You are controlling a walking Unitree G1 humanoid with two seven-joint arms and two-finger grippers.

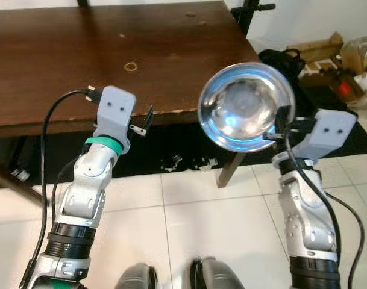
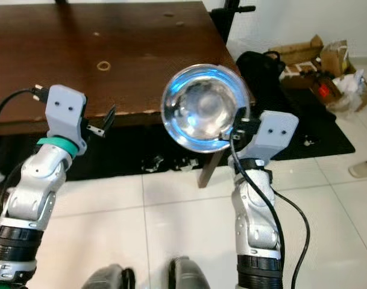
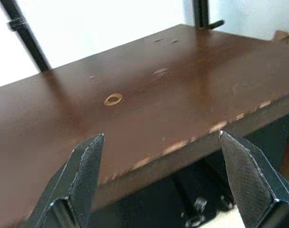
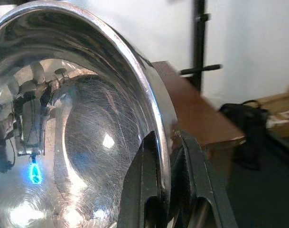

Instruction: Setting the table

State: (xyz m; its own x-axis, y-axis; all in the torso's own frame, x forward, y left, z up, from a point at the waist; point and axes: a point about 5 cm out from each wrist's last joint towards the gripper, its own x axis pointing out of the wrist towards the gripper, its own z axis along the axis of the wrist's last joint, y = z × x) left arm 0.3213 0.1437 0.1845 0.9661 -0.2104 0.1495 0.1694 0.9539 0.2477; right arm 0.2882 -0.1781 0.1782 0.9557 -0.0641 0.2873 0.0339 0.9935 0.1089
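Observation:
A shiny steel bowl (image 1: 246,106) is held up on edge in the air, its hollow facing me, off the near right corner of the dark wooden table (image 1: 62,66). My right gripper (image 1: 281,123) is shut on the bowl's rim (image 4: 161,142), one finger (image 4: 144,190) inside the bowl and one outside. My left gripper (image 1: 146,121) is open and empty, hovering at the table's front edge (image 3: 191,142), with its two black fingers (image 3: 82,175) spread wide.
The tabletop carries a small ring mark (image 1: 131,66). A table leg (image 1: 228,168) stands below the bowl on white tiles. A dark mat, a black bag (image 1: 285,60) and cardboard boxes (image 1: 328,51) lie to the right. A black stand (image 1: 249,15) rises behind the table.

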